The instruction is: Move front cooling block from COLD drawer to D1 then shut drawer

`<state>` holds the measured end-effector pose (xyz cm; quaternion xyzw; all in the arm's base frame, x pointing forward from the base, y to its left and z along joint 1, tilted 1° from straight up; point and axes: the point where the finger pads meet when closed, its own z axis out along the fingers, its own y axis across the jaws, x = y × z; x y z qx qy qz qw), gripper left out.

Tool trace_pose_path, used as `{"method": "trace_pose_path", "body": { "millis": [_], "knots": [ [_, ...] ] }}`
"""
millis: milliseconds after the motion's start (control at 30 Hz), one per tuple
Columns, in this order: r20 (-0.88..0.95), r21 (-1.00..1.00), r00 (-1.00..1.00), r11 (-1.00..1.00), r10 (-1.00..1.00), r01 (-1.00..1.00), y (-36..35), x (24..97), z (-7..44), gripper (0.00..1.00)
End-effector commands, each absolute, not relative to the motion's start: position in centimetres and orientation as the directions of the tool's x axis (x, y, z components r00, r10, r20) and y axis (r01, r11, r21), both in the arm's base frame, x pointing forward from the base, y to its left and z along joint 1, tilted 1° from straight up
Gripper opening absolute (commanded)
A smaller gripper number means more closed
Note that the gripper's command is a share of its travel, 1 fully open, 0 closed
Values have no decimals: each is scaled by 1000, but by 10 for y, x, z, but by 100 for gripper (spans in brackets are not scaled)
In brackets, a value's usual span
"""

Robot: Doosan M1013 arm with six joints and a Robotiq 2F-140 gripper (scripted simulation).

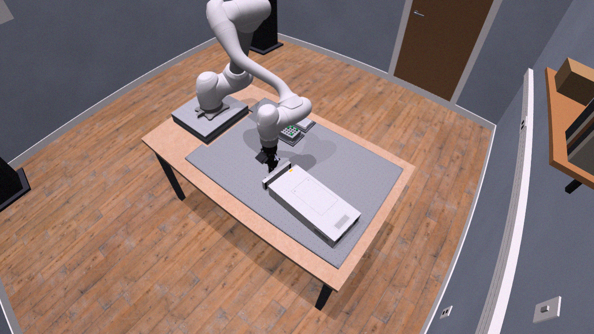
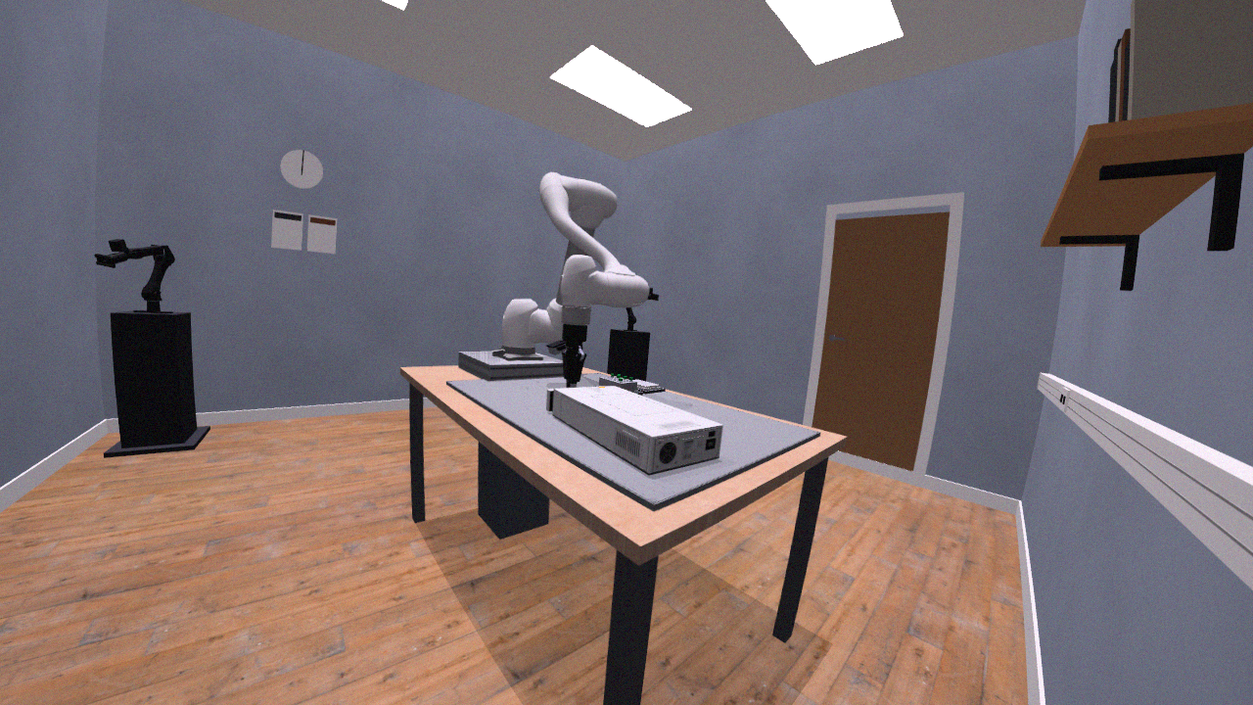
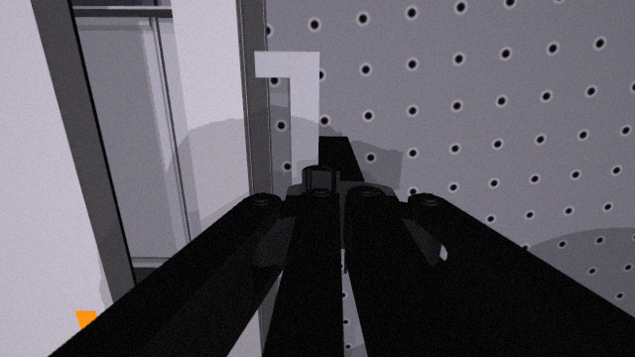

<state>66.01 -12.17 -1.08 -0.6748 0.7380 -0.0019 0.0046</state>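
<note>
You are looking at a blue-walled room with a plank floor, where a wooden table point(image 1: 174, 143) is carrying a grey perforated mat point(image 1: 352, 166). The white cooler point(image 1: 314, 204) is lying lengthwise on that mat, and its drawer point(image 1: 275, 175) is sticking out only a little at the end nearest the arm, with a narrow gap showing behind the drawer front. The small orange lamp point(image 1: 291, 170) on the cooler's top corner is glowing. The pincer point(image 1: 272, 167) is pointing down, fingers drawn fully together and gripping nothing, and is standing against the outer face of the drawer front by the handle point(image 3: 304, 104). The cooling block point(image 1: 290, 133) with its green-capped tubes is sitting on the mat beyond the arm's wrist, apart from the cooler, with a second slot point(image 1: 306, 123) just beside it.
</note>
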Motion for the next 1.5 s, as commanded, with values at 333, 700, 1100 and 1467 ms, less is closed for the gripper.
{"method": "trace_pose_path", "body": {
  "millis": [333, 700, 1100, 1467],
  "knots": [
    [-4, -11, -89, 89, -996, -996, -122, 664, -10, 10],
    [-4, -11, -89, 89, -996, -996, -122, 667, -10, 10],
    [-4, -11, -89, 89, -996, -996, -123, 671, -10, 10],
    [-4, -11, -89, 89, -996, -996, -123, 674, -10, 10]
  ]
}}
